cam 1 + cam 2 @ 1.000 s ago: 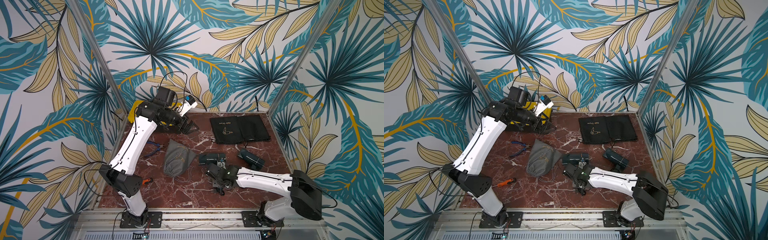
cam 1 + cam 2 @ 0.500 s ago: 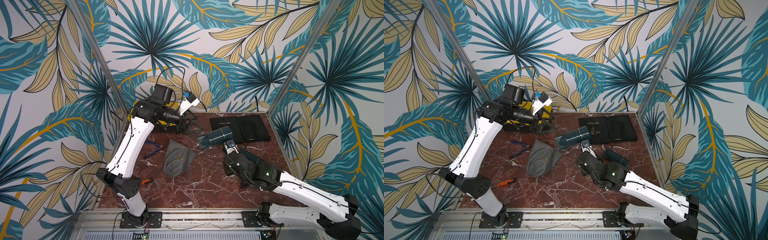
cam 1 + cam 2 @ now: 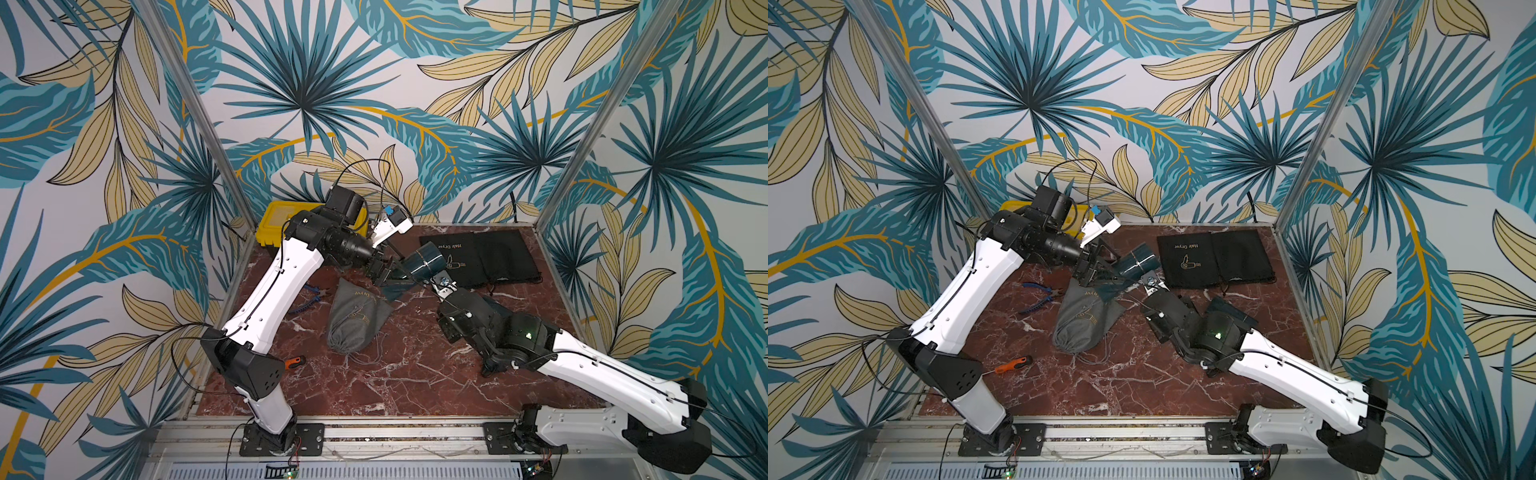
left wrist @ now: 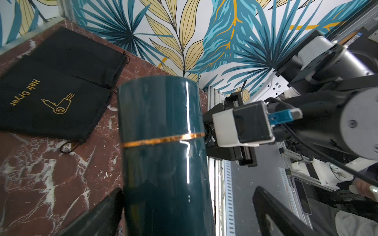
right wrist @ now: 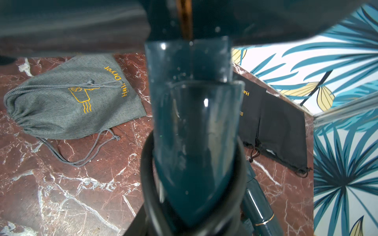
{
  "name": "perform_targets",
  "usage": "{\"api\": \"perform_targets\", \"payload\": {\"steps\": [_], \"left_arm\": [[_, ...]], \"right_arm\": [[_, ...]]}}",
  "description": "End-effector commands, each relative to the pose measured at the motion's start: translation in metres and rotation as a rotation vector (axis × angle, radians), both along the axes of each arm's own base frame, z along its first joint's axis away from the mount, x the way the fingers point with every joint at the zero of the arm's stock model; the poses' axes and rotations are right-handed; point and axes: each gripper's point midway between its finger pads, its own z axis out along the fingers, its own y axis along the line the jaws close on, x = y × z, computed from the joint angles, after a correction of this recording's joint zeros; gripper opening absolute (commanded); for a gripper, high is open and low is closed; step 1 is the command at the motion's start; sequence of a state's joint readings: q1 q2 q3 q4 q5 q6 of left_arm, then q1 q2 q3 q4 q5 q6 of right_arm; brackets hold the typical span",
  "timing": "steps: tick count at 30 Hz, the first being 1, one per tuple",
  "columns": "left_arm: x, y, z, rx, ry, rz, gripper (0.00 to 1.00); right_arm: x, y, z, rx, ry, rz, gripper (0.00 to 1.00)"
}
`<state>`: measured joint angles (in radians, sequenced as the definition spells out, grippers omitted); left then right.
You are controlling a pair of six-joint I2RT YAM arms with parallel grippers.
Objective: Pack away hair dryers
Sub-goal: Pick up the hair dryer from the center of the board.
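**Teal dryer held in the air between both arms**

Read the bench (image 3: pixel 415 374) as a clock face in the top views, with 12 at the back wall.

The right end effector (image 3: pixel 439 282) is clenched on the handle of the teal hair dryer (image 3: pixel 428 259). It holds the dryer clear of the bench, just off centre toward 12. The right wrist view looks along that handle (image 5: pixel 194 122), with a loop of black cord round it. The barrel has a thin gold ring and points toward 8 o'clock, at the left arm.

The left end effector (image 3: pixel 386 272) is released, with its jaws spread wide. In the left wrist view the barrel (image 4: pixel 163 126) runs between the two fingers (image 4: pixel 98 214). One finger is close beside the barrel and the other stands well off. Whether either finger touches the barrel cannot be told.

A second dryer (image 3: pixel 1229 309), dark with a gold ring, lies on the bench toward 3 o'clock. The right arm hides part of it.

A grey drawstring pouch (image 3: pixel 357 320) lies bulging near the centre, on the 9 o'clock side of the held dryer, with its cords trailing toward 6. Two black pouches (image 3: pixel 482 257) lie flat side by side at 1 o'clock, and one is printed "Hair Dryer". Blue-handled pliers (image 3: pixel 1038 297) lie at 9 o'clock. An orange-handled screwdriver (image 3: pixel 1013 363) lies at 8 o'clock, beside the left arm's base link. A yellow case (image 3: pixel 278 224) sits at 11 o'clock, behind the left arm.
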<state>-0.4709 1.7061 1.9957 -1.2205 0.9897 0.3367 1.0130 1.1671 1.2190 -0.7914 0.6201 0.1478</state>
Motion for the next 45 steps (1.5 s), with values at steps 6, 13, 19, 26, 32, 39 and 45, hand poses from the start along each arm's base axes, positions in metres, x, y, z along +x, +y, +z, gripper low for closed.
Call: {"api": "perform_targets", "payload": {"steps": [6, 13, 19, 26, 32, 39, 45], "left_arm": [[-0.006, -0.006, -0.020, 0.039, 0.051, -0.034, 0.88], [-0.016, -0.008, -0.023, 0.015, 0.090, -0.071, 0.76], [-0.026, -0.011, -0.024, -0.009, 0.126, -0.106, 0.64], [-0.038, -0.013, -0.019, -0.053, 0.156, -0.151, 0.80], [-0.037, -0.014, -0.023, -0.040, 0.147, -0.149, 0.79], [-0.038, -0.016, -0.023, -0.050, 0.171, -0.158, 0.41], [-0.024, -0.022, -0.032, 0.014, 0.198, -0.102, 0.00]], "right_arm": [[0.003, 0.010, 0.033, 0.057, -0.079, 0.049, 0.00], [0.003, 0.009, 0.040, 0.059, -0.095, 0.059, 0.00], [0.005, 0.010, 0.046, 0.065, -0.121, 0.058, 0.00], [0.010, 0.013, 0.053, 0.074, -0.152, 0.053, 0.00], [0.012, 0.019, 0.057, 0.080, -0.155, 0.064, 0.00], [0.011, 0.023, 0.058, 0.119, -0.146, 0.067, 0.00], [0.006, 0.035, 0.068, 0.259, -0.130, 0.080, 0.00]]}}
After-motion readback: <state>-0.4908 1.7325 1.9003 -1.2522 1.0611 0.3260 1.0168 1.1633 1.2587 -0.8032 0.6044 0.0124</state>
